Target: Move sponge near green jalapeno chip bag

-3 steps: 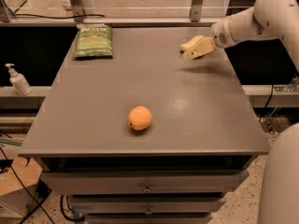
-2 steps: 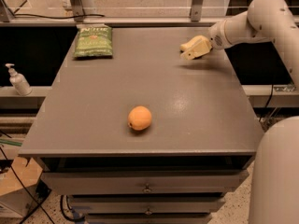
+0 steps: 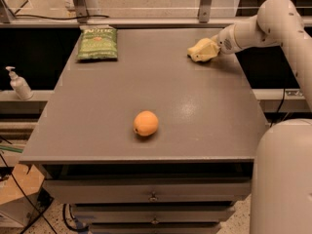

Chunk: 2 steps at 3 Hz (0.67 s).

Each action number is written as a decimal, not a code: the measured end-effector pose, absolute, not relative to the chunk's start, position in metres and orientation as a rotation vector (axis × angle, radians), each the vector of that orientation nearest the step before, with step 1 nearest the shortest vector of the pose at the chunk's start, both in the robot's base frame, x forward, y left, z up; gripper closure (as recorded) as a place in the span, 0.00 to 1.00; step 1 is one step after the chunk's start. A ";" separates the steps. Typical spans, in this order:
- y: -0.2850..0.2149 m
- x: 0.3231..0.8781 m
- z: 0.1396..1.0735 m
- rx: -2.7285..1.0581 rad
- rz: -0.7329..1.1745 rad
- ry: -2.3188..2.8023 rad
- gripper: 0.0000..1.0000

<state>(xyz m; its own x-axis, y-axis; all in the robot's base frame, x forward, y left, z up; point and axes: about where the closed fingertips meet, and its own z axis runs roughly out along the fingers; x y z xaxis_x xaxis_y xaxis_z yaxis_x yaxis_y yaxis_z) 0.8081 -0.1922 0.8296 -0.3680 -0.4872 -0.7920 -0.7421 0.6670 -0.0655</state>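
Gripper (image 3: 205,48) is meeting the sponge (image 3: 195,55), grip impossible to tell, well right of the green jalapeno chip bag (image 3: 97,44).

Grey worktop (image 3: 195,126), flat, faint sheen right of centre. At far-left corner: green jalapeno chip bag (image 3: 97,44), lying flat, white lettering twd back edge. Nr centre, a bit twd front: orange (image 3: 146,123), resting alone, well apart from bag. Over far-right edge, opp. side from bag: jaws, low by the surface; can't tell if touching it.
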 end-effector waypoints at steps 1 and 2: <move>-0.188 0.807 0.846 -0.969 0.384 2.002 0.63; -0.155 0.796 0.886 -1.079 0.389 1.894 0.86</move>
